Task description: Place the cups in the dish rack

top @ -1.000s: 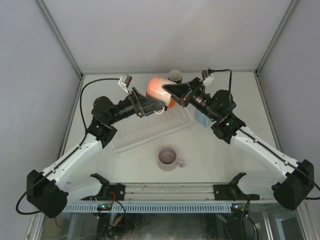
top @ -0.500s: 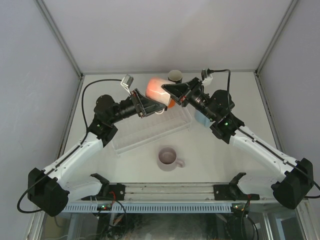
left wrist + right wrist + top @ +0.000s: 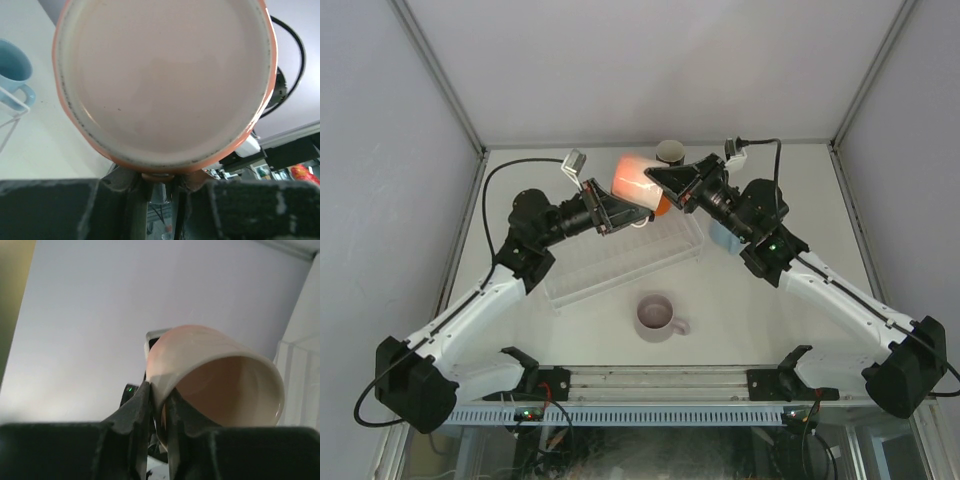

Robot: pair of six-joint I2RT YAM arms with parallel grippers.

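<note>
A peach-pink cup [image 3: 634, 175] hangs in the air over the far end of the dish rack [image 3: 610, 262]. My right gripper [image 3: 656, 180] is shut on its rim wall, one finger inside and one outside [image 3: 159, 395]. My left gripper [image 3: 623, 207] comes from the other side; its view is filled by the cup's base [image 3: 165, 75], and its jaws [image 3: 157, 189] stand close on either side of the handle stub. A black cup [image 3: 670, 152] stands behind, a light blue cup [image 3: 723, 238] under my right arm, and a lilac cup [image 3: 656, 317] near the front.
The clear rack lies at a slant mid-table; its wire edge [image 3: 11, 107] and the blue cup [image 3: 12, 70] show in the left wrist view. White walls enclose the table on three sides. A metal rail [image 3: 650, 378] runs along the near edge.
My left gripper's jaws have closed in around the cup's handle. The cup and my right gripper have stayed almost still.
</note>
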